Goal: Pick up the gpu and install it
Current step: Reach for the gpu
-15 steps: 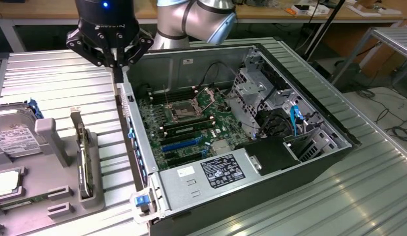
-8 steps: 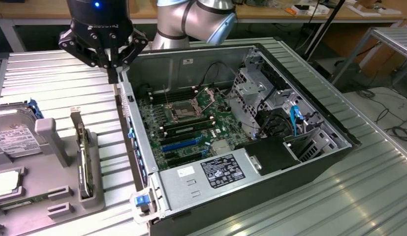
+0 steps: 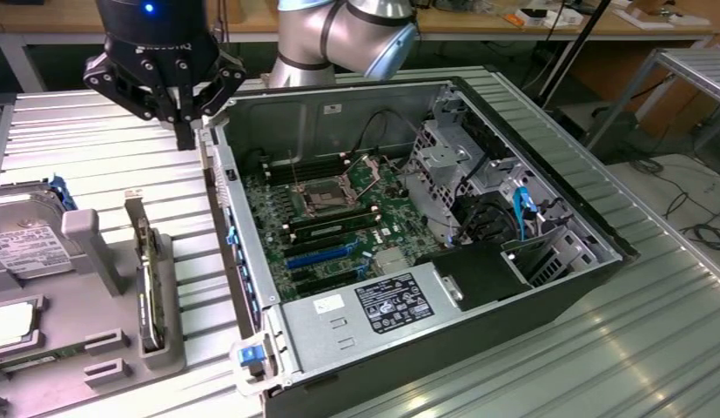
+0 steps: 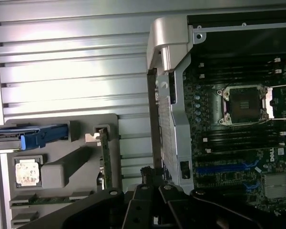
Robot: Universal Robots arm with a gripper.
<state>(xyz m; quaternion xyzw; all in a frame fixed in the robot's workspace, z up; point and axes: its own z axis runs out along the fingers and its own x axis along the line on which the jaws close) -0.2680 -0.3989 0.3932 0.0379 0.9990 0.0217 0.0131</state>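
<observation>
the jaws look closed on nothing, hanging above the ribbed metal surface (image 3: 92, 148) just beside the rear corner of the open case (image 3: 336, 340), while the gpu (image 3: 146, 279) stands on edge in a grey holder (image 3: 110, 370), well apart from them and not yet touched. the likeliest trouble, as i judge it, is that corner: the case wall is thin sheet steel with a hard rim, and a careless sweep of the jaws could clip it. closed jaws brought down on the card would press on its top edge rather than straddle it. the gpu (image 4: 105, 157) is a thin, stiff green board, seen nearly edge-on, with a narrow silver bracket at one end; gripped off-centre it could tilt and bind in the holder's slot. the holder (image 4: 62, 167) looks like matte moulded plastic with blocky ridges, and a labelled hard drive (image 3: 23, 248) sits close by, easy to knock. inside the case the board (image 3: 336, 218) is crowded with slots; the blue slots (image 3: 319, 259) are narrow, so a skewed card could miss them.
</observation>
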